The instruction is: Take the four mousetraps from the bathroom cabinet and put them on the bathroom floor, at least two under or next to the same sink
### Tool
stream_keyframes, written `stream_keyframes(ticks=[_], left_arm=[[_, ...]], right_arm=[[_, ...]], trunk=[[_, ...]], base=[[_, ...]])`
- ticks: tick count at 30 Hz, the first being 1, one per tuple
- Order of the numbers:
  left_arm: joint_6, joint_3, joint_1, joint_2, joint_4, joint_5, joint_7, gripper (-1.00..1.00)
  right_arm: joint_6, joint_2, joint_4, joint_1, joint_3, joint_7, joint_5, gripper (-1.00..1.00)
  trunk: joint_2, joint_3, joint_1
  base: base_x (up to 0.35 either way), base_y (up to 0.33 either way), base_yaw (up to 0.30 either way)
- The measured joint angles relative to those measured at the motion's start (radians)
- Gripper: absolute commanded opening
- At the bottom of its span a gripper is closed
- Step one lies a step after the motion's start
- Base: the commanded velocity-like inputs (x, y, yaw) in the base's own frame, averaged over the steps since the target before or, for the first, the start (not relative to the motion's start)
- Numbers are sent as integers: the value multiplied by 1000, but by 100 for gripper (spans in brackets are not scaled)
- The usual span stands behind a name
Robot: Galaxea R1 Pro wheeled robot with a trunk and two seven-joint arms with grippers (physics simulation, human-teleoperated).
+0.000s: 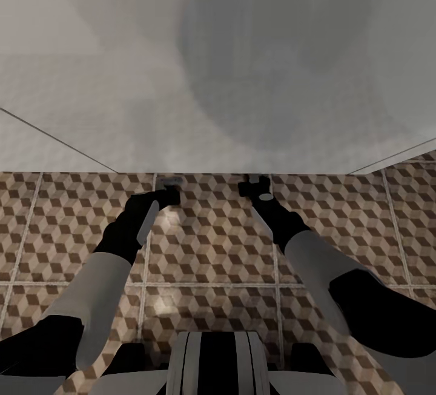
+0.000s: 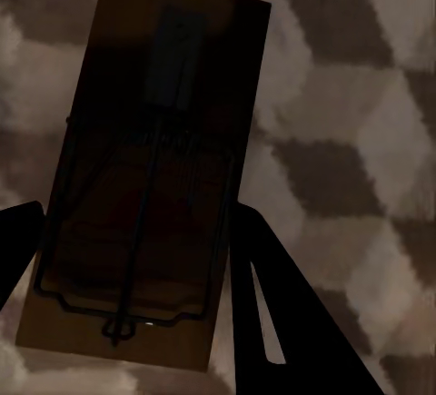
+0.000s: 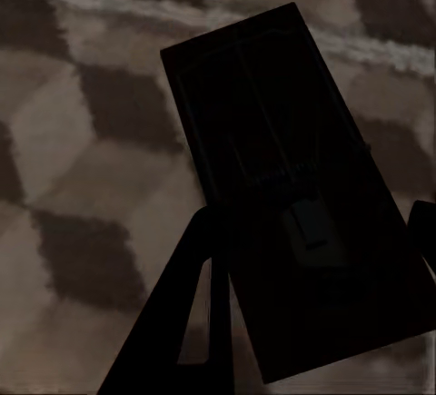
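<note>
In the left wrist view a tan mousetrap (image 2: 173,77) with dark wire sits between the two fingers of my left gripper (image 2: 136,213), which is shut on it just above the bathroom floor (image 2: 363,95). Another mousetrap (image 3: 254,95), dark in shadow, is clamped in my right gripper (image 3: 313,218) over the tiles (image 3: 82,159). In the head view the left gripper (image 1: 171,189) and the right gripper (image 1: 257,188) reach forward side by side. Both are low over the cube-patterned floor (image 1: 206,249), at the lower edge of the white bathroom sink block (image 1: 230,80). The cabinet is out of view.
The broad white block spans the upper half of the head view and overhangs the tiles ahead. Pale grout lines (image 1: 212,285) cross the floor between my arms. My trunk (image 1: 215,365) is at the lower edge of the view.
</note>
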Motion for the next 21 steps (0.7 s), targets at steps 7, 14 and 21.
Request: stream_keyframes(ticks=[7, 14, 21], left_arm=[[-15, 66, 0, 2, -18, 2, -7, -100], [-11, 69, 0, 3, -90, 4, -8, -100], [-8, 68, 0, 3, -128, 6, -8, -100]], right_arm=[[-40, -2, 83, -1, -4, 2, -7, -100], [-57, -3, 92, -1, -5, 2, -7, -100], [-57, 1, 117, -1, -4, 1, -8, -100]], trunk=[[0, 0, 0], [0, 0, 0], [0, 0, 0]], base=[[0, 0, 0], [0, 0, 0], [0, 0, 0]])
